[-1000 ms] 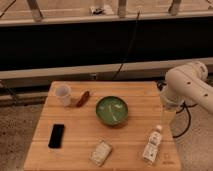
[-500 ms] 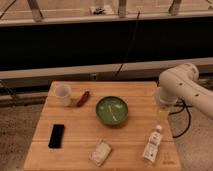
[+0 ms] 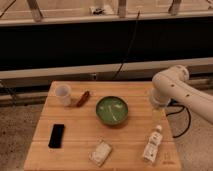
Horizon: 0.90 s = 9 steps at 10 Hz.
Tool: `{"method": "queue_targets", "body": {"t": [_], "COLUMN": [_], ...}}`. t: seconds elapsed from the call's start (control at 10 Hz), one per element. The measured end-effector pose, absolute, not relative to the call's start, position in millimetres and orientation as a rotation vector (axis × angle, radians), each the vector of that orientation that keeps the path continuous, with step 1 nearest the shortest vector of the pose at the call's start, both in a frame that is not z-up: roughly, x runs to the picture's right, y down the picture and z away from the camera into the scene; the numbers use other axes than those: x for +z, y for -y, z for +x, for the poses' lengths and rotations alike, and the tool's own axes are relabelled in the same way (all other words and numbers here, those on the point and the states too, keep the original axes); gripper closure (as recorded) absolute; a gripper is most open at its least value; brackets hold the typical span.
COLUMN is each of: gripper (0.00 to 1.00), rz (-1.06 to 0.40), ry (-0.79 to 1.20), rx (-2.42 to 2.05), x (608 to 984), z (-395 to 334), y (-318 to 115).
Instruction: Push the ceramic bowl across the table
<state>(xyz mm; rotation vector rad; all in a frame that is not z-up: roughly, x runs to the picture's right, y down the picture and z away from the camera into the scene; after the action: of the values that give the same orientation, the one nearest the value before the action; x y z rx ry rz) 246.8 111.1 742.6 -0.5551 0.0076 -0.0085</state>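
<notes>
The green ceramic bowl (image 3: 112, 110) sits upright near the middle of the light wooden table (image 3: 75, 152), slightly right of centre. My white arm bends in over the table's right edge. My gripper (image 3: 159, 101) is at the arm's lower end, to the right of the bowl and apart from it by a gap of bare wood. The gripper holds nothing that I can see.
A small white cup (image 3: 63, 94) and a brown snack bar (image 3: 83, 98) lie at the back left. A black phone (image 3: 56, 135) lies front left, a pale packet (image 3: 100, 152) at the front, and a white bottle (image 3: 152, 144) lies front right. A dark wall with cables runs behind.
My arm has moved left, from beyond the table's right edge to over it, closer to the bowl. The bowl and other items have not moved.
</notes>
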Motion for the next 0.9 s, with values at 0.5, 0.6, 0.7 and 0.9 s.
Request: {"method": "queue_targets", "body": {"t": [0.5, 0.6, 0.7, 0.9], "gripper": [0.20, 0.20, 0.20, 0.20], "rz": [-0.557, -0.557, -0.557, -0.560], "ry": [0.008, 0.009, 0.010, 0.017], "rx": [-0.025, -0.026, -0.025, -0.022], "x": [767.3, 770.8, 772.4, 780.5], "z": [227.8, 224.9, 225.3, 218.9], "y": [-116.0, -117.2, -117.0, -121.3]}}
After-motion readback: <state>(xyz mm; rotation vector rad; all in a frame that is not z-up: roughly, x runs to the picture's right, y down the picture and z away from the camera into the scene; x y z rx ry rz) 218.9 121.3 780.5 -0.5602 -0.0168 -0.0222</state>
